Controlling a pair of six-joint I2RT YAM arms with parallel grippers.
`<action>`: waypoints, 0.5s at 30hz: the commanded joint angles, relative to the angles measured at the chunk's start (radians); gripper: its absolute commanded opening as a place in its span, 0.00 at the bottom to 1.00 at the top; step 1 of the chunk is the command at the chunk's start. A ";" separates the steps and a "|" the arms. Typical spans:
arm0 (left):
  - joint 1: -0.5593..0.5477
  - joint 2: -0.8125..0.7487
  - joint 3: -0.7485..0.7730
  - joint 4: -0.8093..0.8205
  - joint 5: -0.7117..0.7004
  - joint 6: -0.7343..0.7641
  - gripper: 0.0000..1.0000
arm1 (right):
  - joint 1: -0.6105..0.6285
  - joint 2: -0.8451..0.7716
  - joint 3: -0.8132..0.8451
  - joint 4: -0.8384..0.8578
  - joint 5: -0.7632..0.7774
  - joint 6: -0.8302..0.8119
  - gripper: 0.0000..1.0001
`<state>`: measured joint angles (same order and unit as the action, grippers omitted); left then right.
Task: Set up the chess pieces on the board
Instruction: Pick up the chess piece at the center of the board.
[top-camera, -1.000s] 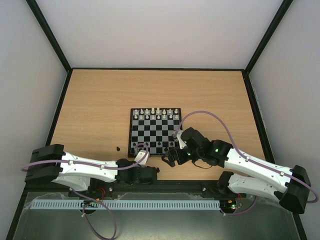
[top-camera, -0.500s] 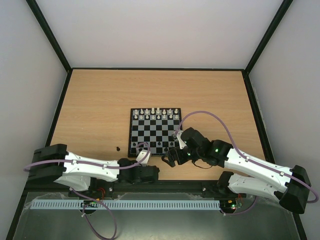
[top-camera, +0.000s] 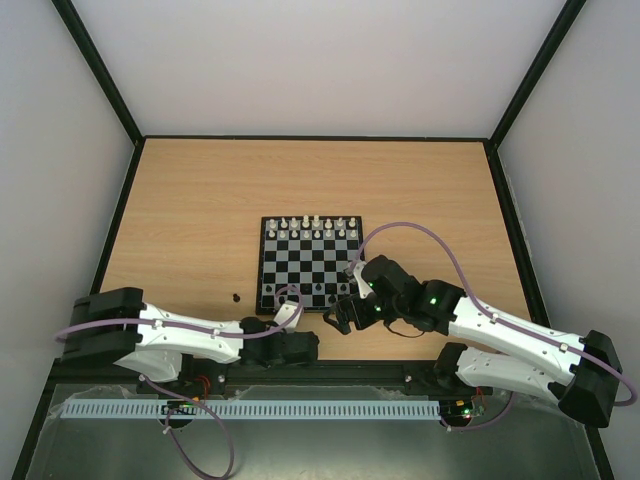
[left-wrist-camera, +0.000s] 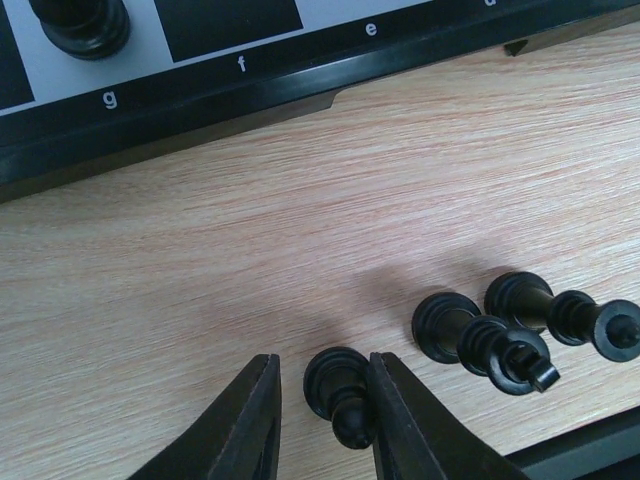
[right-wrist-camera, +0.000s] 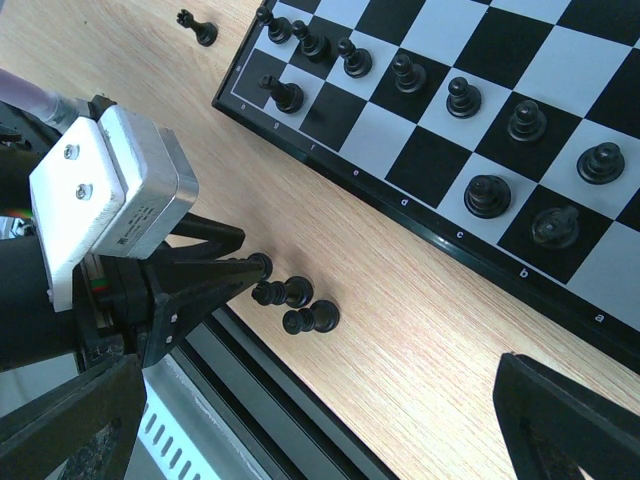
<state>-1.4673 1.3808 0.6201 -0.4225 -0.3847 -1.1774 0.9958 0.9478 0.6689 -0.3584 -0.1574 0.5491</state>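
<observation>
The board lies mid-table, with white pieces along its far rows and several black pieces on its near rows. Three black pieces stand upright on the wood in front of the board. My left gripper is low over the table and open, its jaws either side of a standing black bishop, with the right finger touching it. The other two standing pieces lie just to its right. My right gripper hovers above them, wide open and empty.
A lone black piece stands on the wood left of the board and also shows in the right wrist view. The board's dark frame is just ahead of the left fingers. The table's near rail runs right behind the three pieces.
My left arm has crept a little to the right, bringing its gripper to the three pieces. The right arm has not moved.
</observation>
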 joint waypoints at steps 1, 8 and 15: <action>0.008 0.014 -0.009 0.005 -0.005 0.003 0.27 | -0.002 -0.011 -0.013 0.004 -0.016 -0.010 0.96; 0.012 -0.005 -0.006 -0.015 -0.015 -0.007 0.19 | -0.002 -0.012 -0.014 0.006 -0.018 -0.011 0.96; 0.039 -0.032 0.015 -0.047 -0.015 0.022 0.13 | -0.002 -0.012 -0.014 0.006 -0.020 -0.009 0.96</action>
<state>-1.4452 1.3739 0.6201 -0.4232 -0.3828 -1.1702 0.9958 0.9478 0.6670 -0.3531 -0.1581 0.5480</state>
